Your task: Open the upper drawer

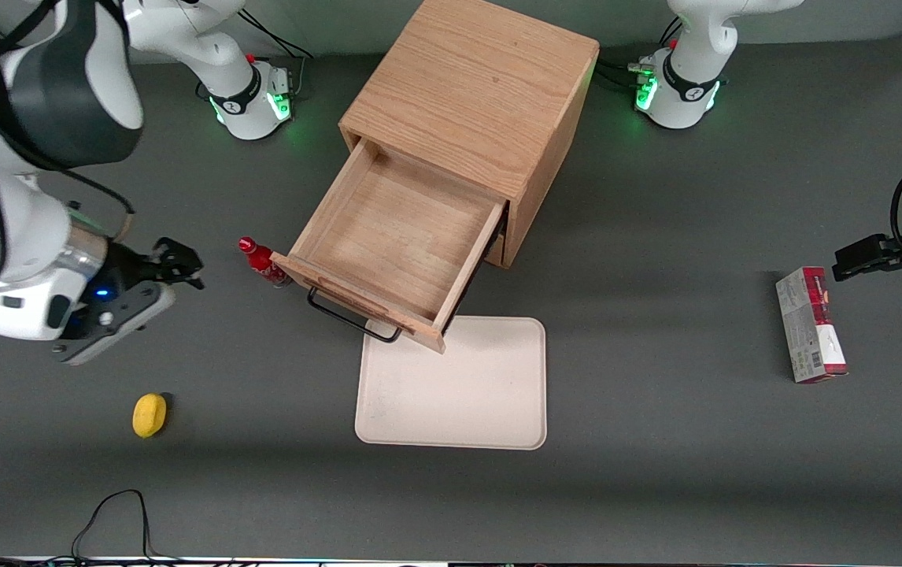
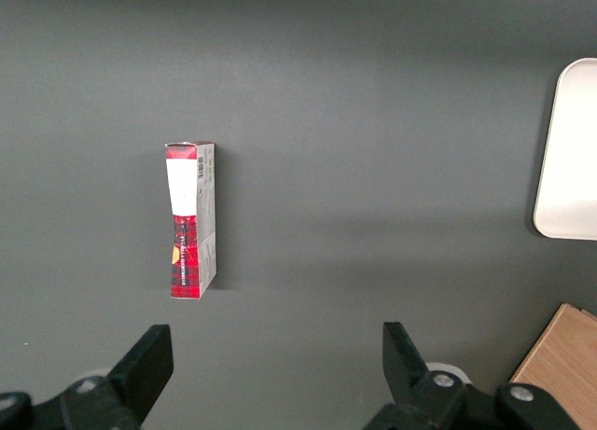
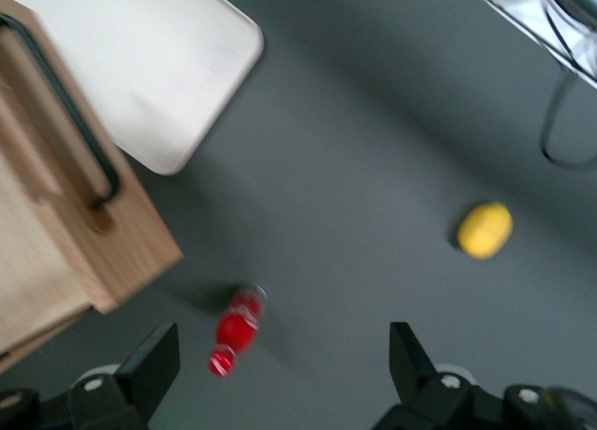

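Note:
The upper drawer point(image 1: 392, 236) of the light oak cabinet point(image 1: 475, 87) stands pulled far out, its plain wood inside bare. Its thin black wire handle point(image 1: 353, 319) hangs over the edge of the tray. The drawer front and handle point(image 3: 65, 108) also show in the right wrist view. The lower drawer is hidden under it. My gripper point(image 1: 171, 268) is open and holds nothing. It hovers above the table toward the working arm's end, well away from the handle, with a small red bottle point(image 1: 262, 262) between it and the drawer. Its wide-apart fingers point(image 3: 159, 365) are clear of the bottle point(image 3: 238, 327).
A cream tray point(image 1: 455, 386) lies in front of the drawer, nearer the front camera. A yellow lemon point(image 1: 149, 415) lies nearer the camera than my gripper; it also shows in the right wrist view point(image 3: 485, 230). A red and white box point(image 1: 809, 324) lies toward the parked arm's end.

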`<action>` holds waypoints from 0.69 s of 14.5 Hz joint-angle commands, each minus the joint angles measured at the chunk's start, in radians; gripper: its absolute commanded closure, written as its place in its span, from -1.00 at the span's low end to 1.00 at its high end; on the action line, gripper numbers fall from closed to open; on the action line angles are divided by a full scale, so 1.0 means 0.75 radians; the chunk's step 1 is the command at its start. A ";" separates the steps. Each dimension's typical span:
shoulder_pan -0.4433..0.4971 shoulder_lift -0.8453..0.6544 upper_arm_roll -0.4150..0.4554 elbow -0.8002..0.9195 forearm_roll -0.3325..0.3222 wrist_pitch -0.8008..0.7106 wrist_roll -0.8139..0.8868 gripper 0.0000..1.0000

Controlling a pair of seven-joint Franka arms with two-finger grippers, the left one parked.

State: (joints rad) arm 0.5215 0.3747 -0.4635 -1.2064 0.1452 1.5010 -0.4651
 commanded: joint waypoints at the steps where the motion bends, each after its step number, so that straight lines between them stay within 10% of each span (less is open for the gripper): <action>1: 0.019 -0.047 -0.043 -0.032 -0.075 -0.060 0.141 -1.00; 5: -0.048 -0.194 -0.010 -0.187 -0.114 -0.018 0.376 -1.00; 10: -0.555 -0.397 0.464 -0.467 -0.173 0.177 0.407 -1.00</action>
State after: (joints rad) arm 0.2175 0.1676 -0.2256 -1.4345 0.0386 1.5695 -0.1961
